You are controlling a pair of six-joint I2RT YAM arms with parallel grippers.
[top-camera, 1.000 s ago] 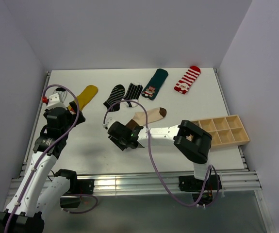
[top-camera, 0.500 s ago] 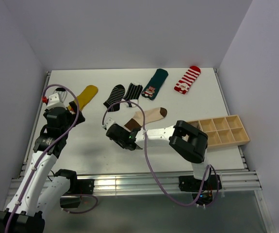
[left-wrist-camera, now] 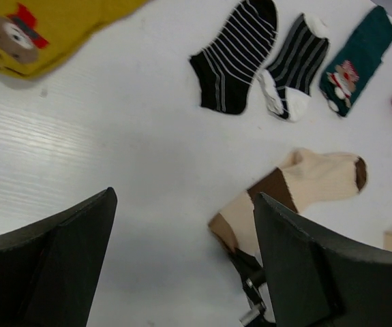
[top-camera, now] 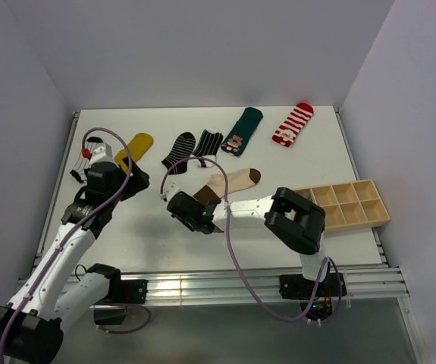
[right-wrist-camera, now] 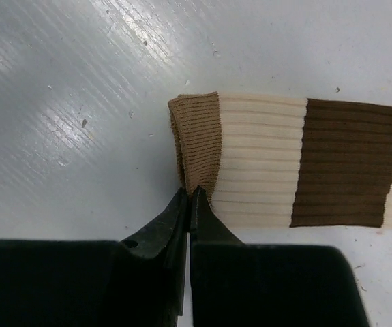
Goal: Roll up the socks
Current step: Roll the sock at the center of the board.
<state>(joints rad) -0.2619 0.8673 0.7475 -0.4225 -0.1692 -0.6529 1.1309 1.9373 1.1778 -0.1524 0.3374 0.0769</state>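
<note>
Socks (top-camera: 242,130) all lie flat, none rolled yet; right gripper (right-wrist-camera: 189,194) pinches the cuff edge of the cream sock (right-wrist-camera: 264,157), apparently starting the first roll; left gripper (left-wrist-camera: 185,204) spread, holding nothing.

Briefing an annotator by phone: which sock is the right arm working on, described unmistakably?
On the white table, look just left of the compartmented wooden tray. The cream ribbed sock with brown bands lies alone there, nearer than the row of patterned socks, the right gripper shut on its tan cuff.
</note>
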